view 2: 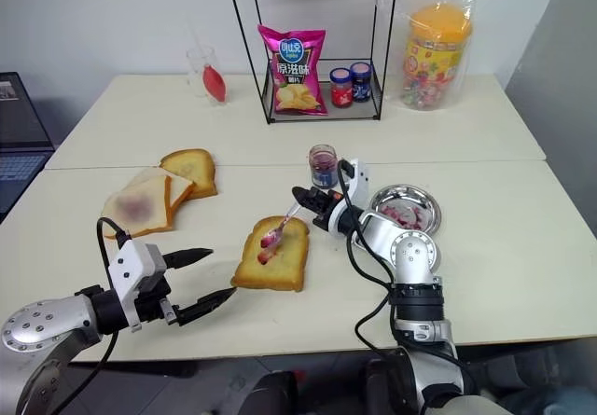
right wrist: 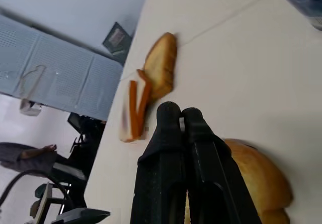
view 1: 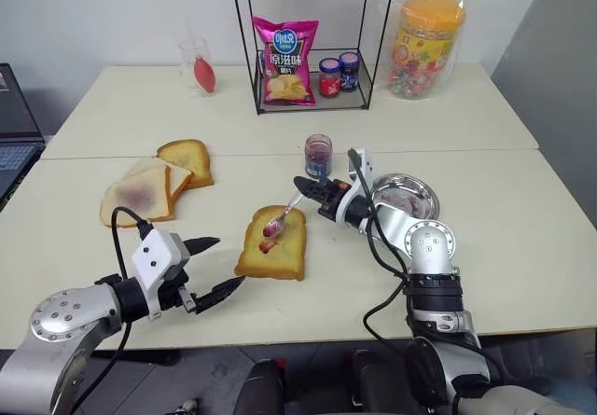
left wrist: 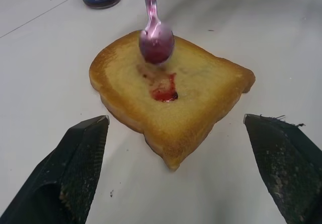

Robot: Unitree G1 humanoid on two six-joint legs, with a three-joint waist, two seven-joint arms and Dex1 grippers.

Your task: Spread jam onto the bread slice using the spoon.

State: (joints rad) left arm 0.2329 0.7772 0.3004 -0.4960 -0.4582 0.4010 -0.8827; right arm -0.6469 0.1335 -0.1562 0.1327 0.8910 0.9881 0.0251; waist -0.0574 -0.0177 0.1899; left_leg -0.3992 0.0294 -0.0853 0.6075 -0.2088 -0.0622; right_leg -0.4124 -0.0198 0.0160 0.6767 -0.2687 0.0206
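Observation:
The bread slice (view 1: 280,252), thick and golden-brown, lies flat on the table near its middle. A small wet red smear of jam (left wrist: 165,90) sits at its centre. The silver spoon (view 1: 283,217) slants down over the slice's far part, its bowl (left wrist: 156,43) coated in purple jam; whether the bowl touches the bread I cannot tell. My right gripper (view 1: 303,187) is shut on the spoon's handle, just beyond the bread. To the left of the slice, my left gripper (view 1: 229,262) stands open and empty, its fingers pointing at the bread.
An open jam jar (view 1: 318,156) stands behind the right gripper, and a round steel plate (view 1: 417,191) smeared with jam lies to its right. Three other toast slices (view 1: 149,189) lie at the left. A wire rack (view 1: 312,98) with chips and jars stands at the back.

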